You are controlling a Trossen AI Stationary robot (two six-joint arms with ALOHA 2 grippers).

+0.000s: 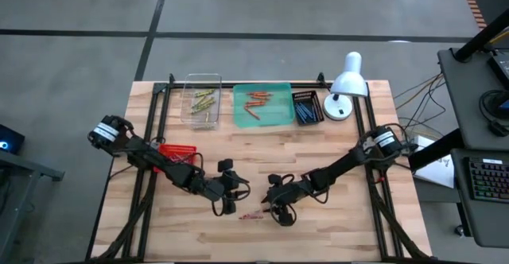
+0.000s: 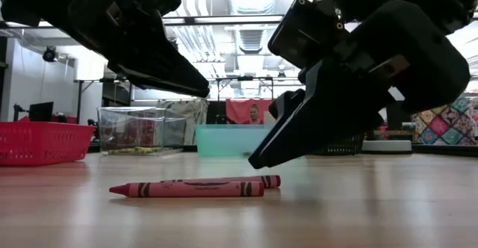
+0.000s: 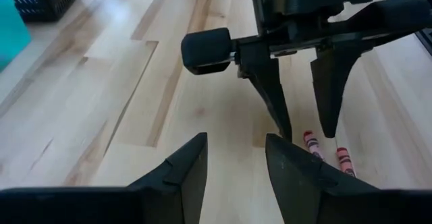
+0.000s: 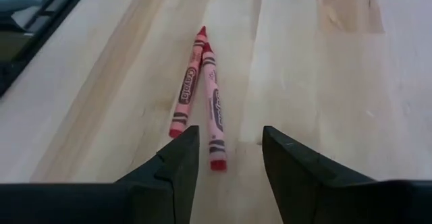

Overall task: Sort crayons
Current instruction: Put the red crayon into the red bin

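Two red crayons (image 2: 187, 189) lie flat on the bare wood at the near edge of the table (image 1: 334, 232), side by side and touching at their tips

Seen from above, the pair sits at about 6 o'clock on the table, between the two grippers. The right gripper (image 1: 280, 213) hovers just at their 3 o'clock, fingers partly open and holding nothing, tips just above the wood with the crayons' ends in front of the gap. The left gripper (image 1: 228, 206) hangs at the crayons' 10 o'clock, fingers also apart and empty. At 12 o'clock along the far edge stand a clear bin (image 1: 201, 101) with yellow-green crayons, a teal tray (image 1: 262, 106) with orange ones and a dark basket (image 1: 308, 107) with blue ones, a white lamp (image 1: 347, 85) at 1 o'clock, and a red mesh basket (image 1: 176, 150) at 9 o'clock
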